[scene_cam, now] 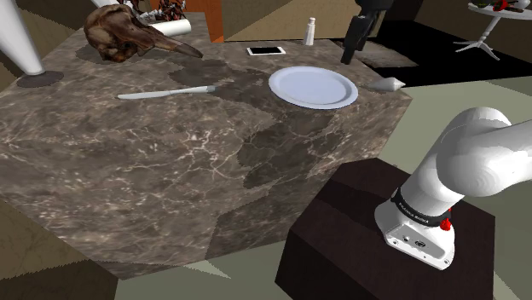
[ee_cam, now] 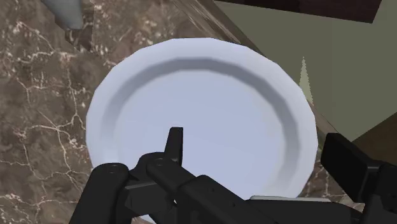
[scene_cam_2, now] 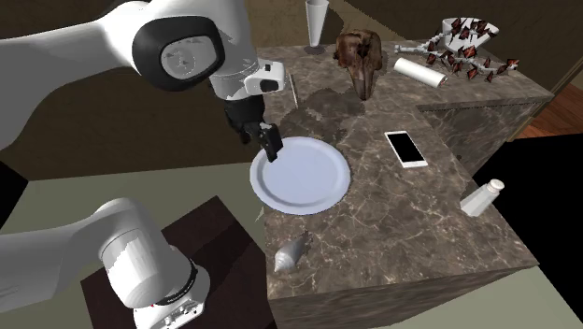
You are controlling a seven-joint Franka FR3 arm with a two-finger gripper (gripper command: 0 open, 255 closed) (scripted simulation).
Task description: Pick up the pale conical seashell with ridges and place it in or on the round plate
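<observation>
On the table (scene_cam: 170, 170), the seashell (scene_cam: 388, 83) lies near the plate (scene_cam: 313, 87), not touching.

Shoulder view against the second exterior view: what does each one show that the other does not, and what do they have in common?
Particular to the shoulder view: a round white side table past the marbled table's far corner. Particular to the second exterior view: the arm's big dark joint above the end effector, and wood flooring at its right edge. Common to both: the round plate, the pale seashell lying apart from it near a table corner, the phone, the white bottle, and the end effector over the plate.
</observation>
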